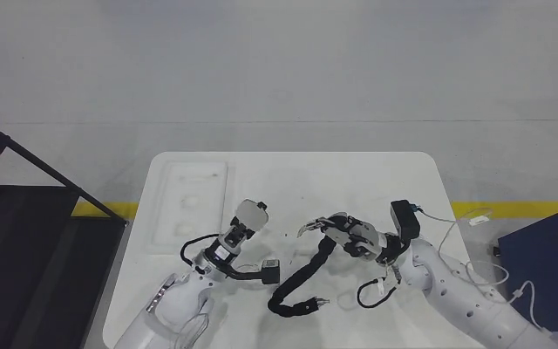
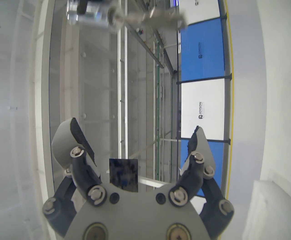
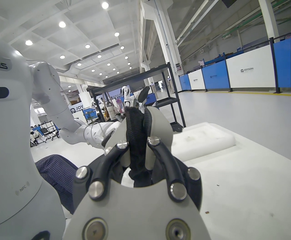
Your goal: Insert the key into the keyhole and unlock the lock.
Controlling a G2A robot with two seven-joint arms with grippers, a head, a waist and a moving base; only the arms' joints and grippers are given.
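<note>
A black cable lock [image 1: 296,277] curves across the white table [image 1: 375,183]; its free end [image 1: 316,304] has a metal tip. My right gripper [image 1: 338,229] is shut on the cable's upper part, which shows as a black sleeve [image 3: 136,141] between the gripper's fingers [image 3: 159,122]. Silvery key-like pieces [image 1: 309,229] stick out just past it. My left gripper [image 1: 251,212] stands open and empty to the left of the lock, apart from it. In the left wrist view, that gripper [image 2: 136,134] has a blurred metal cylinder [image 2: 91,12] and keys [image 2: 163,16] far beyond its tips.
A white foam tray [image 1: 187,205] with shallow hollows lies on the table's left side, also seen as a tray [image 3: 204,136] beyond my right gripper. A black rack [image 1: 48,170] stands off the table's left edge.
</note>
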